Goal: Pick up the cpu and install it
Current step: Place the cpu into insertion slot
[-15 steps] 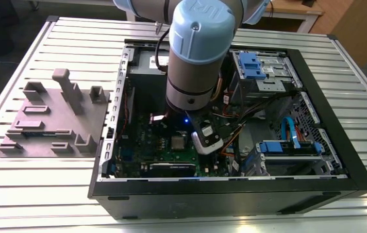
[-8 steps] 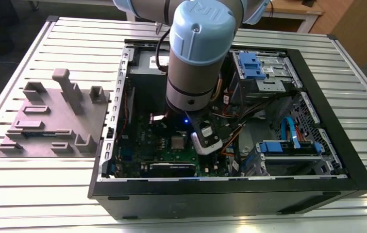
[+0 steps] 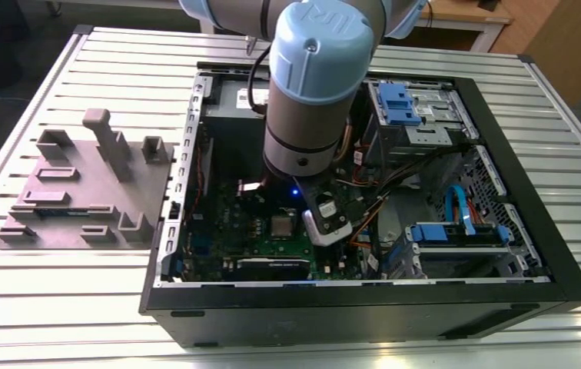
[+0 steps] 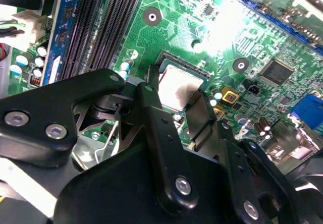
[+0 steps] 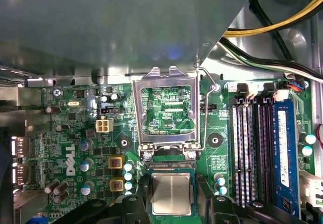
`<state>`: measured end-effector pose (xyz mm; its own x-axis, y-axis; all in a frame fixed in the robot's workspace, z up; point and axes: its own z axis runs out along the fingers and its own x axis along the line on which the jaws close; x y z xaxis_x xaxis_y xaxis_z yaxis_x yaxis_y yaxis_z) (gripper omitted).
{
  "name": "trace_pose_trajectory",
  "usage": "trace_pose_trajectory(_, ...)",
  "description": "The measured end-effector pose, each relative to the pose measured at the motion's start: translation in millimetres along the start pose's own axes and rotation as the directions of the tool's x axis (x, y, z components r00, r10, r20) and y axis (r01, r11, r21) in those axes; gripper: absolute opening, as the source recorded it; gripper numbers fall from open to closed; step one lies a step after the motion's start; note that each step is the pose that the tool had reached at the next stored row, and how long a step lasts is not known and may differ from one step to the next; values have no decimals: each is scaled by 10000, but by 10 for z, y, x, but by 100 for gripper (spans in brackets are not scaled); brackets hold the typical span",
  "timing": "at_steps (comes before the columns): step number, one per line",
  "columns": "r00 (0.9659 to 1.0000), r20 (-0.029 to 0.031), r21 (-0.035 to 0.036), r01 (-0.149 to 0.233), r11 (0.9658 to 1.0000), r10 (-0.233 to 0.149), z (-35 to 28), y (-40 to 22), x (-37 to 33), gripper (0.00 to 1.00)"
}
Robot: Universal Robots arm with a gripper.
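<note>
Gripper [image 4: 177, 97] [image 5: 171, 206]: black, lowered into an open computer case [image 3: 373, 307]. Its fingers [image 4: 151, 108] are closed against two opposite edges of the cpu [image 4: 180, 87] [image 5: 171, 193].

Cpu: square, silver-grey top, level, held at the socket on the green motherboard [image 5: 75, 133] [image 4: 242, 32]. Whether it is fully seated cannot be told.

Socket load plate [image 5: 136, 113]: metal frame swung open just beside the cpu, with board showing through its window. A wire lever [image 5: 204, 108] stands along one side of it.

Memory slots [image 5: 247, 148] [image 4: 101, 27]: dark, parallel, near the socket. A blue memory stick [image 5: 282, 148] sits in the outermost one.

Cables [image 5: 272, 27]: yellow and black, running across the case wall beyond the board.

Arm [image 3: 311, 92]: pale blue and grey, reaching down into the middle of the case in the exterior view.

Drive bays: blue-clipped [image 3: 398, 104], at the far end of the case toward the exterior view's right.

Grey moulded holder [image 3: 85, 192]: lies on the slatted metal surface [image 3: 65, 307], beside the case on the exterior view's left.
</note>
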<state>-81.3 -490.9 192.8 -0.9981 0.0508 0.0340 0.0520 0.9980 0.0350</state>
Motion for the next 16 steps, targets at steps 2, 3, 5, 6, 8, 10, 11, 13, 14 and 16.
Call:
trace_pose_trajectory(2, 10000, 0, -1, -1, 10000, 1, 4, 0, -1, 46)
trace_pose_trajectory(3, 10000, 0, -1, -1, 10000, 1, 5, 0, -1, 46)
trace_pose_trajectory(5, 10000, 0, 0, 0, 10000, 0, 11, 0, -1, 46)
trace_pose_trajectory(6, 10000, 0, 0, -1, 10000, 1, 12, 0, -1, 46)
trace_pose_trajectory(8, 10000, 0, -1, 0, 10000, 0, 17, 0, -2, 46)
trace_pose_trajectory(10, 10000, 1, -2, 0, 10000, 0, 21, -1, -2, 46)
trace_pose_trajectory(11, 10000, 1, -3, 0, 10000, 0, 25, -1, -2, 46)
trace_pose_trajectory(13, 10000, 0, -2, 0, 10000, 0, 33, -1, -2, 46)
trace_pose_trajectory(14, 10000, -1, -3, -1, 10000, 1, 37, -2, -2, 46)
trace_pose_trajectory(16, 10000, -2, -8, 0, 10000, 0, 42, -2, -2, 46)
